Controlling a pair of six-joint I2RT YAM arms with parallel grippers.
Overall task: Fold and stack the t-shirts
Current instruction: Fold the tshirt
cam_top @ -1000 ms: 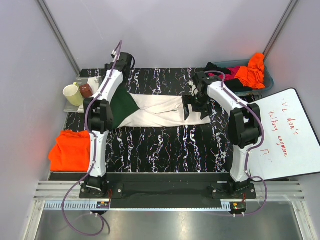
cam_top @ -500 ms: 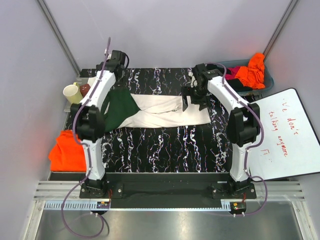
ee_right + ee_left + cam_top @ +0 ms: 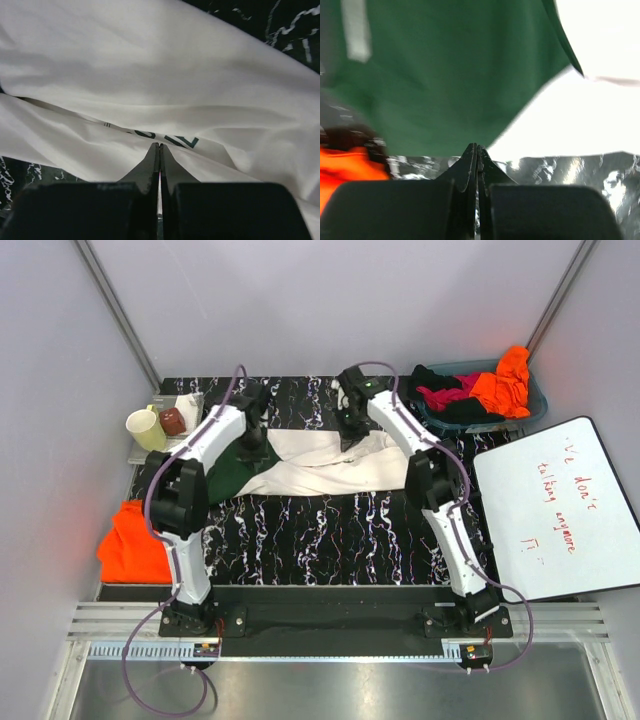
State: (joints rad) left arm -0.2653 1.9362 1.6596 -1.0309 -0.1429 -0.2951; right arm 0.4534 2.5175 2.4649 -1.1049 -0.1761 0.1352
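Observation:
The cream t-shirt with dark green sleeves lies stretched across the black marbled table. My left gripper is shut above the near edge of its green sleeve, the tips holding nothing. Over the cream body, my right gripper is shut above a fold beside dark green lettering. A folded orange t-shirt rests at the near left. More t-shirts, orange, magenta and black, fill the basket.
The blue-grey basket stands at the back right. A white board with red writing leans at the right edge. A cream mug and a brown mug sit on a tray at the back left.
Both arms swung inward from the shirt's ends toward its middle and both grippers closed from open. The shirt's right end has drawn in and bunched slightly.

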